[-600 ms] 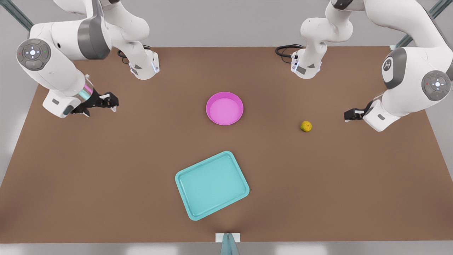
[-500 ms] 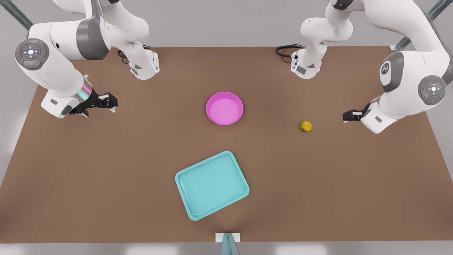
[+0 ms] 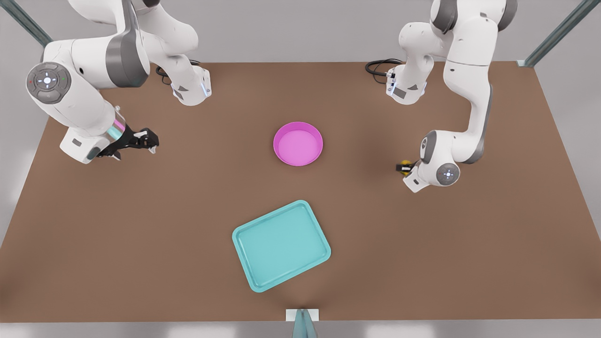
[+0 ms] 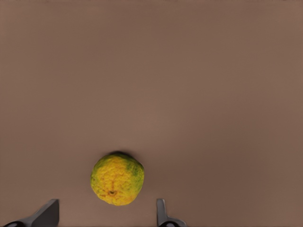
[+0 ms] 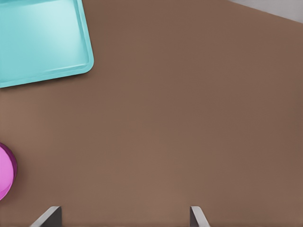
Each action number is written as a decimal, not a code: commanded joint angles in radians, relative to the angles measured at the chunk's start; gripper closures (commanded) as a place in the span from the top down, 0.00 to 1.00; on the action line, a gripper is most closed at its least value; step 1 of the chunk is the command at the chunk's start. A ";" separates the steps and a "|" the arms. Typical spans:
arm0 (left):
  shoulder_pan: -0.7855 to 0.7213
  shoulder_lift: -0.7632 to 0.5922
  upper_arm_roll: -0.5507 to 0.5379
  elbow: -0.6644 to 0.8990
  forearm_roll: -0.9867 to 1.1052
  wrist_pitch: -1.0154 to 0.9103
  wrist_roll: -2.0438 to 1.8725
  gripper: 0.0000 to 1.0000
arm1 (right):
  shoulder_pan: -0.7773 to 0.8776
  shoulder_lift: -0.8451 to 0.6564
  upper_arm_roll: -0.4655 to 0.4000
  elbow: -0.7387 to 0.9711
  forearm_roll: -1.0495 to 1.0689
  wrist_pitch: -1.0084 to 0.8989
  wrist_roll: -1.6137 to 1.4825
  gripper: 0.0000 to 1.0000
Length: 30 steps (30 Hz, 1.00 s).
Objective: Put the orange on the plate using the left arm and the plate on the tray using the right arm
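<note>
L gripper (image 3: 403,167) sits low over the brown tabletop (image 3: 188,211), fingers (image 4: 162,215) spread w/ the orange (image 4: 117,178), a small round yellow-green fruit, just ahead of the gap btwn them, not gripped, resting on the table. In the front view it's well off to the right of the round magenta-pink plate (image 3: 298,143), w/ the gripper right at it.

R gripper (image 3: 141,139) hangs above the table, well to the front view's left of the plate, fingers (image 5: 49,216) spread, pinching nothing; that arm waits.

Plate sits mid-table, nothing in it. Flat teal rectangular tray (image 3: 281,245) w/ rounded corners lies nearer the camera than the plate, apart from it, turned at an angle.
</note>
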 commanded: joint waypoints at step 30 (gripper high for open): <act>-0.001 0.090 -0.001 -0.069 -0.002 0.149 -0.005 0.60 | 0.000 0.010 -0.001 -0.003 0.001 0.001 -0.004 1.00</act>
